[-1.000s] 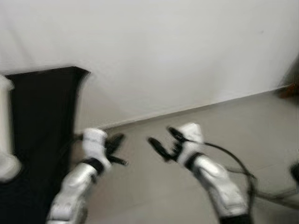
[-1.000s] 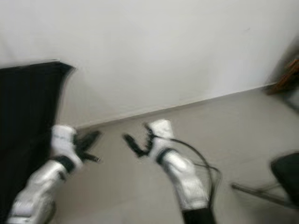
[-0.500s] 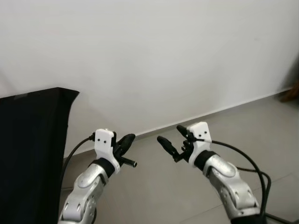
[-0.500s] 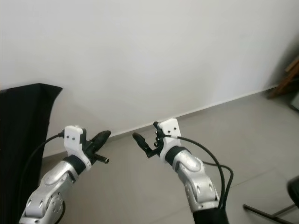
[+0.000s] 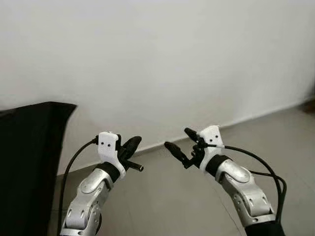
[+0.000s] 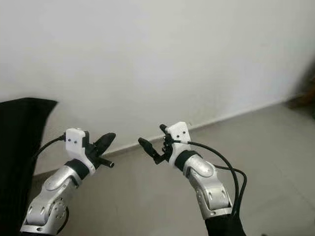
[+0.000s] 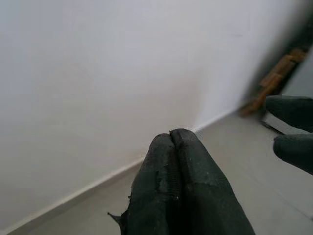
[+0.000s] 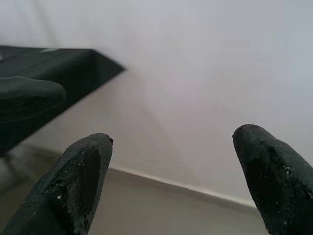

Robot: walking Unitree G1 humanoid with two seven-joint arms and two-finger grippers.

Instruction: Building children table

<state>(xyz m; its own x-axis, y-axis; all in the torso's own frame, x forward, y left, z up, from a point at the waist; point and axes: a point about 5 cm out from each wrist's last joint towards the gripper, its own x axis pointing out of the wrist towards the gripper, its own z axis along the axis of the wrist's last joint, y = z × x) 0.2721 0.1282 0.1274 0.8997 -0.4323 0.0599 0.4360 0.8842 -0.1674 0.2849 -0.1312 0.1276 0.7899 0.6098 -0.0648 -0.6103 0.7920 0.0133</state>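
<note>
Facing a white wall above a grey tiled floor, with one black-draped surface at the robot's left. Two silver arms are raised before the chest, wrists bent inward so the grippers point toward each other, apart. Left gripper: fingers pressed together, holding nothing. Right gripper: fingers spread wide, nothing between them. One black cable loops from the right wrist. The draped table's edge can be made out.
</note>
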